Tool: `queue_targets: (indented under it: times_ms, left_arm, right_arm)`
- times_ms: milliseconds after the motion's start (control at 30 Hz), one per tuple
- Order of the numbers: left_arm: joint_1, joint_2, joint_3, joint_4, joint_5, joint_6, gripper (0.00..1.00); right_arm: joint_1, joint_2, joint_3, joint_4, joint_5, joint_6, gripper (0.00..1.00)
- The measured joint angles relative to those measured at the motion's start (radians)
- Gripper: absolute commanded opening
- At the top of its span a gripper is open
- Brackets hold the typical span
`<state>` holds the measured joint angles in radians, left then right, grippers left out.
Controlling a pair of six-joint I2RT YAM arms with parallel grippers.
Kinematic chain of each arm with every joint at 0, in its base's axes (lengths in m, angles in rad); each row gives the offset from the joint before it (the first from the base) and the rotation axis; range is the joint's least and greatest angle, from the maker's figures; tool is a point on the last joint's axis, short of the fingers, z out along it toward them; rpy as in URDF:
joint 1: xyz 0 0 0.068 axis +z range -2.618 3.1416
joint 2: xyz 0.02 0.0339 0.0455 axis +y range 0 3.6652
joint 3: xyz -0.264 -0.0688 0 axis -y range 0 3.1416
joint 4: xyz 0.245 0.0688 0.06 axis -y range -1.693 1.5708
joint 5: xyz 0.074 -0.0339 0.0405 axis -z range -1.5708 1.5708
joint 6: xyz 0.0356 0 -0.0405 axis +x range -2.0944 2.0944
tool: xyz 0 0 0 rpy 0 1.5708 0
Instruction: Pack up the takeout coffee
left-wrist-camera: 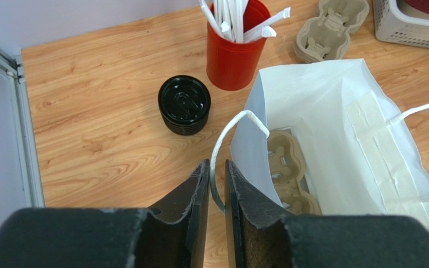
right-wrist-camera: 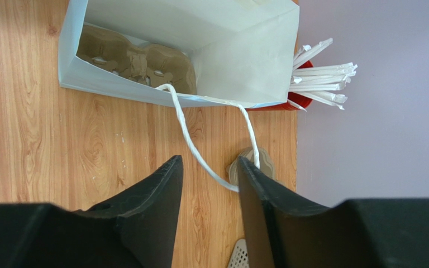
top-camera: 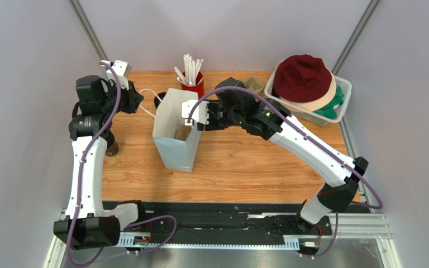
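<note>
- The left gripper [left-wrist-camera: 217,163] has its jaws a narrow slit apart. One cord handle [left-wrist-camera: 226,131] of the white paper bag [left-wrist-camera: 323,111] loops up and runs down into that slit. The gap looks wider than the cord, so I would not call it pinched.
- The right gripper [right-wrist-camera: 210,162] stands clearly parted, and the other handle [right-wrist-camera: 191,142] hangs loose between its fingers, close against one of them.
- The bag stands upright and open between the two hands, each hand at one of its sides, fingertips just off the rim.
- Down inside the bag, ahead of either hand, lies a pulp cup carrier [right-wrist-camera: 138,56], its pockets bare.
- Just beyond the left fingertips and a little to the outside sits a squat black round piece [left-wrist-camera: 184,105] on the table [left-wrist-camera: 99,128]. Past that is a red cup [left-wrist-camera: 233,53] full of white straws [left-wrist-camera: 236,17].
- A second carrier [left-wrist-camera: 331,25] lies farther off, past the bag's far corner.
- Behind the right hand's wrist is a basket [top-camera: 303,114] with a maroon hat [top-camera: 303,75] on top.
- I cannot make out the takeout coffee [top-camera: 111,148] for sure. The candidates are the black round piece and a small dark shape on the table, well back behind the left hand, tight against that arm and mostly hidden.
</note>
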<state>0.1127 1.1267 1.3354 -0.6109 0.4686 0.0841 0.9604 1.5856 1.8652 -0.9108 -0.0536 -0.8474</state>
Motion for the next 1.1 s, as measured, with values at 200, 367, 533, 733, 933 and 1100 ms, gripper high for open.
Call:
queue_targets:
  times_ms: [200,367,533,733,933,1100]
  left_arm:
    - [0.0,0.005,0.021,-0.013,0.018,0.002,0.19]
    - [0.0,0.019,0.045,-0.027,0.028,0.008,0.09]
    - [-0.004,0.046,0.072,-0.046,0.031,0.013,0.0]
    - [-0.052,0.104,0.138,-0.067,0.029,0.015,0.0]
    - [-0.138,0.185,0.286,-0.101,0.032,0.019,0.0]
    - [-0.227,0.257,0.433,-0.124,0.047,0.027,0.0]
  right_arm:
    - [0.0,0.033,-0.001,0.012,0.001,-0.023,0.15]
    - [0.0,0.034,-0.003,0.012,0.001,-0.043,0.0]
    - [-0.002,0.034,0.001,0.011,0.005,-0.04,0.0]
    - [-0.002,0.021,0.004,0.014,0.059,-0.013,0.0]
    - [-0.006,-0.056,-0.007,0.066,0.156,0.032,0.0]
    - [-0.009,-0.146,-0.029,0.112,0.225,0.063,0.0]
